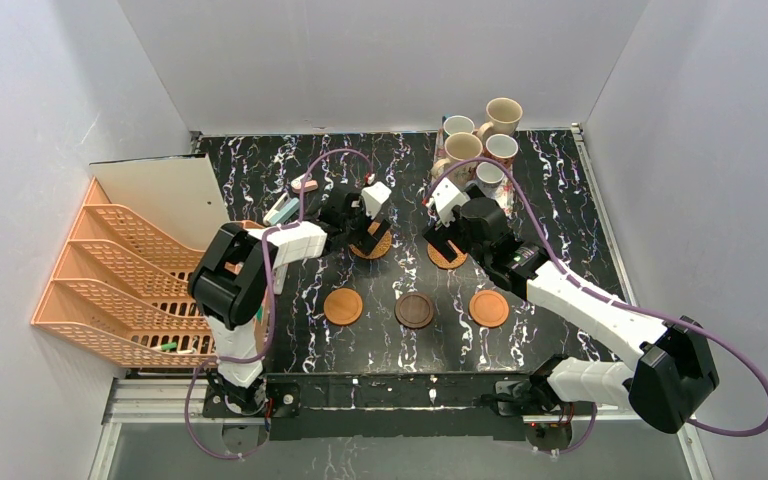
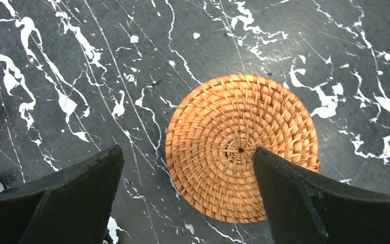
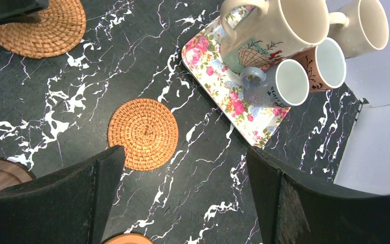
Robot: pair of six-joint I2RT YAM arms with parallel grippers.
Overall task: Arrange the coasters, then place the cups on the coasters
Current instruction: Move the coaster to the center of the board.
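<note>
**Counter** (image 1: 560, 220): black marble pattern with white veins.

**Coasters, five, all flat on the counter.**
- Near row, well apart from one another: orange-brown coaster (image 1: 343, 306) on the left, dark coaster (image 1: 414, 310) in the middle, second orange-brown coaster (image 1: 488, 308) on the right.
- Farther row: left woven coaster (image 2: 233, 147) and right woven coaster (image 3: 142, 133), each bare and partly covered by an arm in the top view.

**Cups, five, clustered at the far right of the counter, none on a coaster.**
- Beige cup (image 3: 269, 30), patterned, upright on the tray.
- Blue-handled cup (image 3: 284, 84), just beside it on the tray, white inside.
- Reddish cup (image 3: 327, 63), touching or nearly touching the blue-handled one.
- Second beige cup (image 3: 360, 25), farthest back; possibly off the tray, the view does not settle it.
- Fifth cup (image 1: 458, 126), small, white inside, behind the beige cup.

**Tray** (image 3: 218, 76): rectangular, pink floral, set square with the counter edge.

**Left gripper** (image 2: 185, 155): jaws apart, nothing between them, above the left woven coaster, off to one side of its centre.

**Right gripper** (image 3: 183, 155): jaws wide apart and empty, above the right woven coaster.

**Rack** (image 1: 110, 290): orange, tiered, left of the counter.
</note>
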